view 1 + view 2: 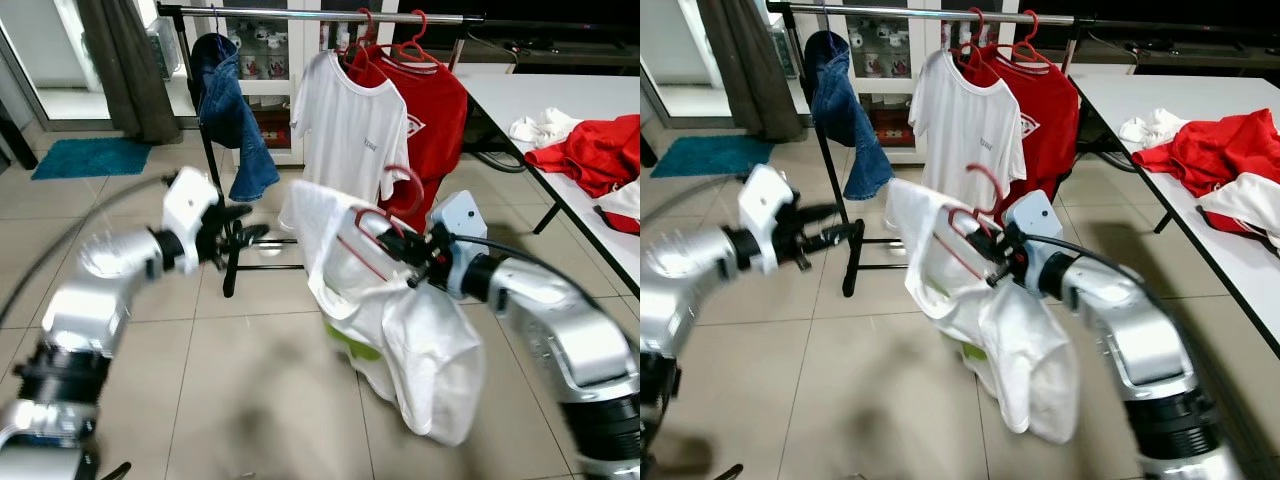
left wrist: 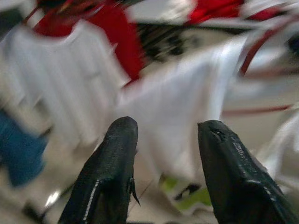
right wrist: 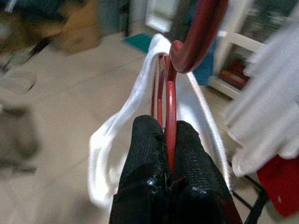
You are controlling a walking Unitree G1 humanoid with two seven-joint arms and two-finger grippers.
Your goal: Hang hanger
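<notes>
A red hanger (image 1: 392, 205) carries a white shirt (image 1: 400, 320) that droops toward the floor. My right gripper (image 1: 405, 243) is shut on the hanger's neck; the right wrist view has the red wire pinched between both black fingers (image 3: 184, 154). The hanger's hook (image 1: 987, 187) points up, below and in front of the clothes rail (image 1: 320, 15). My left gripper (image 1: 245, 225) is open, held out to the left of the shirt, with nothing between its fingers (image 2: 117, 154). A white T-shirt (image 1: 345, 125), a red T-shirt (image 1: 430, 110) and a denim garment (image 1: 225, 100) hang on the rail.
A white table (image 1: 560, 110) on the right bears a pile of red clothes (image 1: 595, 150) and white clothes (image 1: 540, 128). The rack's black post and foot (image 1: 232, 270) stand on the tiled floor. A teal mat (image 1: 90, 157) lies at the far left by a curtain (image 1: 125, 60).
</notes>
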